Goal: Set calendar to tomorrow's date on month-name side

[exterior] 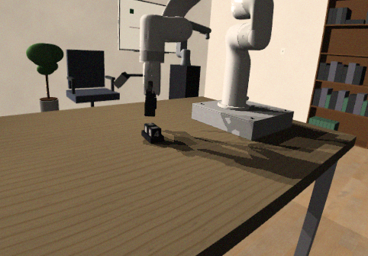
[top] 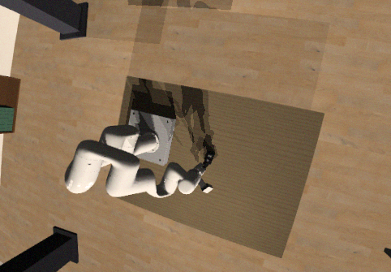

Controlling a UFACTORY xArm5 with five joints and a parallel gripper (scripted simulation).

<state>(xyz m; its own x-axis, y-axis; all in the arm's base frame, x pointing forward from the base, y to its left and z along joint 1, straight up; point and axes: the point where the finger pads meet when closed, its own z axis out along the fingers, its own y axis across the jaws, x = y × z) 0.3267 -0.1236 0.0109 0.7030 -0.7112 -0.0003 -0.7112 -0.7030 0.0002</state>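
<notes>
The calendar (exterior: 152,132) is very small in both views, so neither the digits nor the month's name can be read. From the exterior it shows only as a dark low tray with two dark cubes side by side on it, each with a pale mark on its face. From above it is largely lost in the arm's shadow and under the wrist, near the end effector (top: 208,157), and cannot be picked out as a separate shape. The upper links of the arm (exterior: 244,37) are cut off by the top edge of the exterior view.

The end effector (exterior: 150,107) points straight down, its fingers fully apart with nothing between them. Seen edge-on from the exterior, the fingers merge into one dark block, so the gap itself is hard to see. It hangs just above the calendar without touching it; a strip of bench shows between the fingertips and the cube tops.

The calendar stands flat on the bench (exterior: 95,193), at about nine o'clock from the grey base plate (exterior: 280,122) in the exterior view and well apart from it. In the top view it lies at about three o'clock from the base plate (top: 167,157). Both cubes look level in the tray.
</notes>
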